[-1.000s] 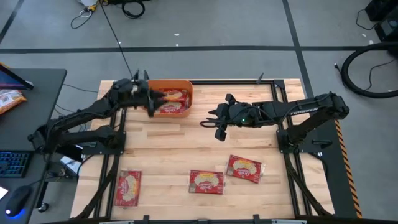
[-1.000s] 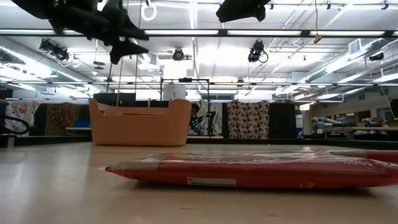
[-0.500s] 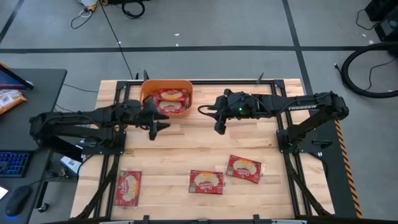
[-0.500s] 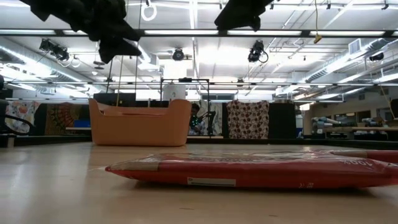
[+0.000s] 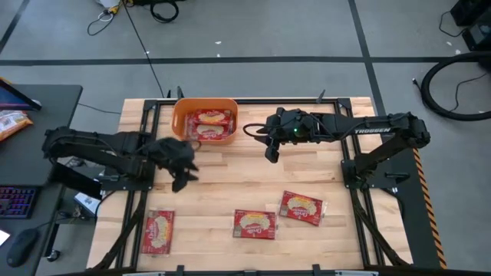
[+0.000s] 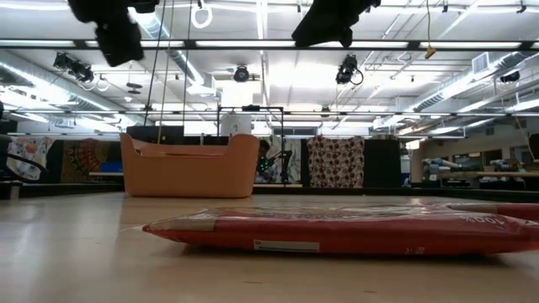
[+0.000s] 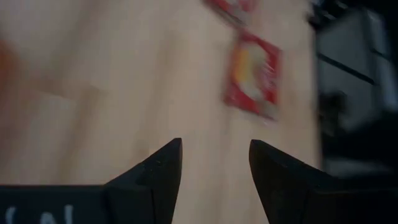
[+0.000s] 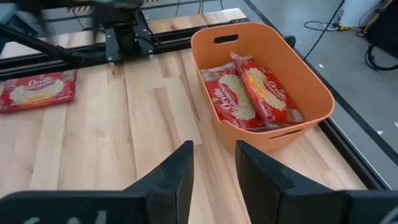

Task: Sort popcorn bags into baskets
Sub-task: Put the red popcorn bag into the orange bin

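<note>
The main risk here is a poor pick on a flat packet. Three popcorn bags are lying flat on the wooden counter (image 5: 253,180) along its near edge: one at the left (image 5: 158,230), one in the middle (image 5: 255,223) and one toward the right (image 5: 302,207). Because each is lying flush with the boards, fingers coming down too shallow could skid over the slick film, and fingers coming down off-centre could pinch only a corner, letting the bag droop or slip out on the way to the bin. A second risk is a clash between the arms, since both are working near the same bin.

The left hand (image 5: 181,164) is hanging above the counter between the bin and the left bag, its fingers spread apart and carrying nothing. The right hand (image 5: 270,149) is hovering just beside the bin, fingers parted only narrowly, also carrying nothing.

The orange basket (image 5: 179,123) is sitting at the counter's far edge, left of centre. Inside it, popcorn bags (image 8: 249,99) are lying side by side, at least two showing, leaning slightly against each other.
</note>
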Motion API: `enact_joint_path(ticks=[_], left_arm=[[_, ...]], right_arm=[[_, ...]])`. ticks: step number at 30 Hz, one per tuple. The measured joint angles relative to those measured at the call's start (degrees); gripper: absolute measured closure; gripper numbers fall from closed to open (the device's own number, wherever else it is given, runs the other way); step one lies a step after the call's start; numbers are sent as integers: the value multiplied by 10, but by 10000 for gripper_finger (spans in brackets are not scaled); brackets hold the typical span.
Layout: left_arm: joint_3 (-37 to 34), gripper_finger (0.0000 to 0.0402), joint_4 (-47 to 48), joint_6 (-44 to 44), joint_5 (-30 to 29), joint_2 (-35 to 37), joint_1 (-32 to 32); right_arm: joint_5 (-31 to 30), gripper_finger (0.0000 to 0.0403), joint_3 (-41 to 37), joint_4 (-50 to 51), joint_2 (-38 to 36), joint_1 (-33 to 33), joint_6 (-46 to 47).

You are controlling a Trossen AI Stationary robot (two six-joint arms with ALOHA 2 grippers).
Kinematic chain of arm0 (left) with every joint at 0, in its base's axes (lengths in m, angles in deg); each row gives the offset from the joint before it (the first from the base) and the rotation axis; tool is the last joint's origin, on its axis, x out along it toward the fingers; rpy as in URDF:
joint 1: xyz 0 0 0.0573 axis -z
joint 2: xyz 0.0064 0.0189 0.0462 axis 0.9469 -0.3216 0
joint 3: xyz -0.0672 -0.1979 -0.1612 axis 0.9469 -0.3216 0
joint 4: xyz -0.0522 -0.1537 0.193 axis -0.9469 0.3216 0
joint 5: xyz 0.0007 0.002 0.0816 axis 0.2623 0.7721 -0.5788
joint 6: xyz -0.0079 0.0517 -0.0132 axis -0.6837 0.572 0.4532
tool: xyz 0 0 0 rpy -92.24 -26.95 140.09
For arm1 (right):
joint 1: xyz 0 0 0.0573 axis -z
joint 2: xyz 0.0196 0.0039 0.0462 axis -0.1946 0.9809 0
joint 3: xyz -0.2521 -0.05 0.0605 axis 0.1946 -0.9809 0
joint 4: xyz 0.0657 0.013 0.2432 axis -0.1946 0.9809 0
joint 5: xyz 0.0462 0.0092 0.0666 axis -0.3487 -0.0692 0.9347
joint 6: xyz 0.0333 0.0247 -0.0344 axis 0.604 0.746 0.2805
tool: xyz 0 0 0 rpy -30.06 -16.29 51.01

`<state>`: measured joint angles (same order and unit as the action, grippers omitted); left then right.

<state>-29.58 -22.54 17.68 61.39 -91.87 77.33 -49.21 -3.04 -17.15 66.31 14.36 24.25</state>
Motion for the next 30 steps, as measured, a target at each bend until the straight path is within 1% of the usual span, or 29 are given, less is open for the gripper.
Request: enact_joint_path(ticks=[2,5,10,14,17,21,30], left_arm=[[-2,213,7,-24,38,-11,28],[-18,214,6,-68,78,-32,73],[-48,214,6,-123,127,-67,147],[-64,214,6,-182,173,-95,192],[-71,214,10,-212,189,-117,223],[-82,214,25,-238,196,-152,251],[-133,214,30,-258,255,-229,276]], right_arm=[[1,279,0,1,0,1,0],[1,279,0,3,0,1,0],[4,279,0,6,0,1,0],[5,279,0,7,0,1,0],[5,279,0,4,0,1,0],[5,279,0,3,0,1,0],[5,279,0,-2,0,1,2]])
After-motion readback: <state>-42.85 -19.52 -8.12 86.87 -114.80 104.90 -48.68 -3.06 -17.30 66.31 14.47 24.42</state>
